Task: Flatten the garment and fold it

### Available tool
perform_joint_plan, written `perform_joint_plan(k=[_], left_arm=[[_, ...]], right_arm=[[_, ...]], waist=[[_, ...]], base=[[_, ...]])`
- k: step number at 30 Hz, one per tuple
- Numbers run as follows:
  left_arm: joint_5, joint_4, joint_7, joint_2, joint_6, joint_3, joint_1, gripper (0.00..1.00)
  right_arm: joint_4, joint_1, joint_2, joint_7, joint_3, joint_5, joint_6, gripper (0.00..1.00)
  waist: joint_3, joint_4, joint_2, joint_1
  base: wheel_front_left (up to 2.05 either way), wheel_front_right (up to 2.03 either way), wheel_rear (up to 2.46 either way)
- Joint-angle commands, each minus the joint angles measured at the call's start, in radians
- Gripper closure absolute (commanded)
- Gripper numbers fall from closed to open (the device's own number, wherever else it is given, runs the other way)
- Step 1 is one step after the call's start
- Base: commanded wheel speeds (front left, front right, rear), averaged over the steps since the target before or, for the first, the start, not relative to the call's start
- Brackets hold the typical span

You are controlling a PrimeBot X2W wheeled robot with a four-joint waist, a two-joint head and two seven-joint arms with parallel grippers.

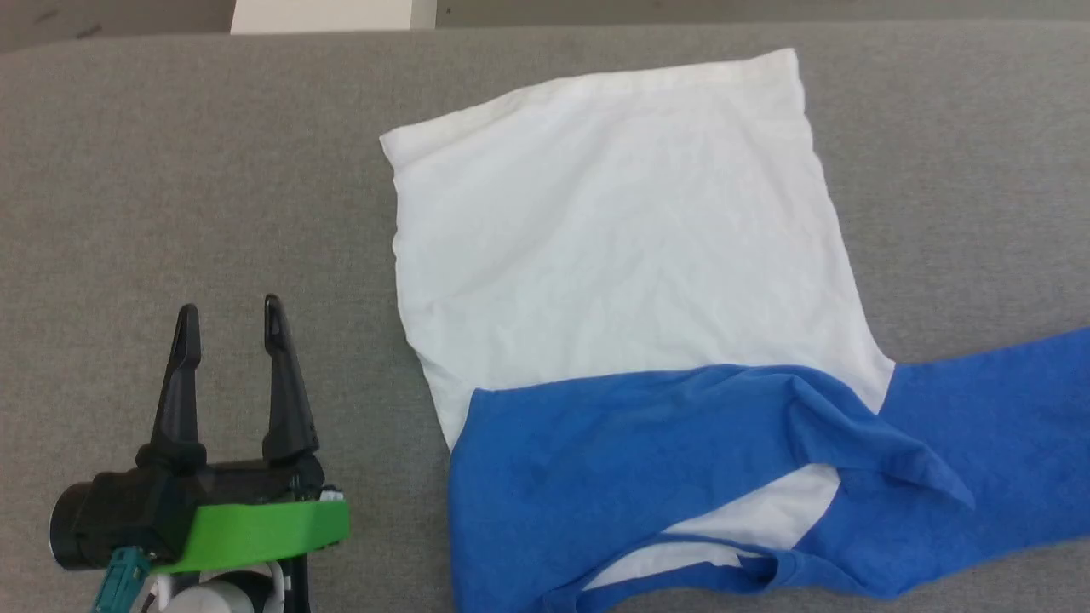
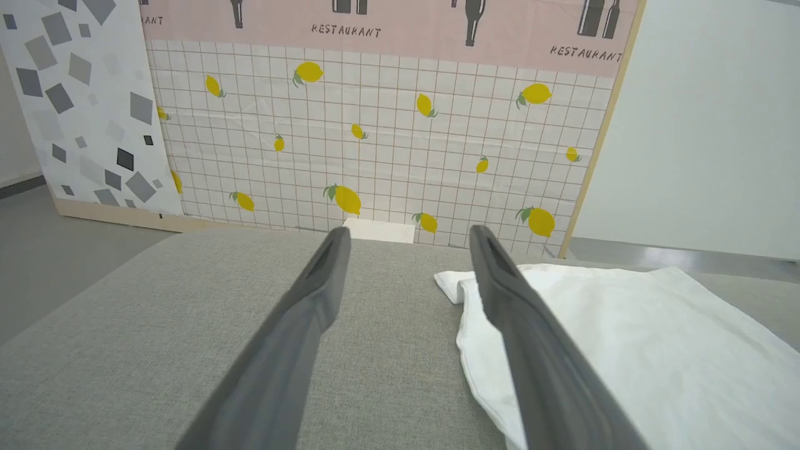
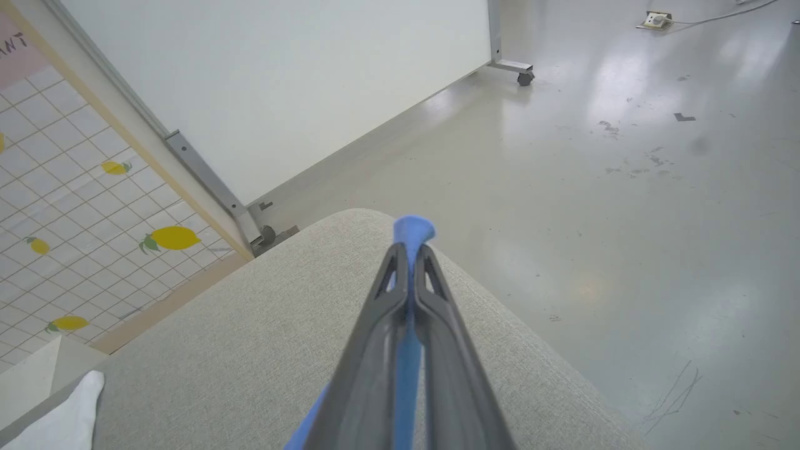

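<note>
The garment point(image 1: 622, 255) lies spread on the grey padded surface, white body toward the far side, blue shoulders and neck trim near me. One blue sleeve is folded across the chest; the other runs off the head view's right edge. My left gripper point(image 1: 228, 328) hovers open over bare surface, left of the shirt and apart from it. In the left wrist view its fingers point(image 2: 537, 350) frame the surface, the white hem point(image 2: 625, 337) just to their right. My right gripper point(image 3: 409, 259) is shut on a strip of the blue sleeve point(image 3: 412, 230), which pokes out past its tips.
The grey padded surface point(image 1: 170, 170) spreads wide left of the shirt. Behind it stand a lemon-patterned panel point(image 2: 375, 137) and a white wheeled partition point(image 3: 281, 81). The surface's rounded corner point(image 3: 350, 219) drops to a shiny floor point(image 3: 625, 187).
</note>
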Motion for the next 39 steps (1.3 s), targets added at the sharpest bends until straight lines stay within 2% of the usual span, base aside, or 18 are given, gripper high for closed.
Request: perform_joint_plan(k=[1,6,12,21,27,33,39], left_arm=[[-0.015,-0.001,0.002,0.005,-0.001,0.002,0.018,0.0],[-0.024,-0.002,0.005,0.005,0.002,0.004,0.042,0.0],[-0.031,-0.003,0.011,0.005,0.003,-0.001,0.054,0.0],[-0.039,-0.007,0.013,0.004,0.006,-0.013,0.065,0.0],[-0.042,-0.004,0.016,0.002,0.005,-0.027,0.068,0.0],[-0.048,-0.004,0.018,0.004,0.0,-0.036,0.058,0.0],[-0.056,0.009,0.014,0.0,-0.005,-0.054,0.048,0.0]], right_arm=[[-0.012,0.018,0.011,-0.006,-0.006,0.011,-0.001,1.0],[-0.061,0.053,0.033,0.001,0.029,0.047,-0.001,1.0],[-0.198,0.071,0.081,0.043,0.18,0.113,-0.001,1.0],[-0.436,0.084,0.17,0.164,0.525,0.195,-0.001,1.0],[-0.519,0.099,0.26,0.208,0.802,0.177,-0.001,1.0],[-0.466,0.104,0.3,0.209,1.046,0.164,-0.001,1.0],[-0.335,0.122,0.306,0.145,1.213,0.135,-0.001,1.0]], waist=[[-0.061,-0.03,0.0,0.0001],[-0.096,-0.032,0.0,0.0001],[-0.122,-0.026,0.0,0.0001],[-0.143,0.011,0.0,0.0001],[-0.149,0.046,0.0,0.0001],[-0.132,0.097,0.0,0.0001],[-0.11,0.164,0.0,0.0001]], base=[[0.0,0.0,0.0],[0.0,0.0,0.0],[0.0,0.0,0.0],[0.0,0.0,0.0],[0.0,0.0,0.0],[0.0,0.0,0.0],[0.0,0.0,0.0]])
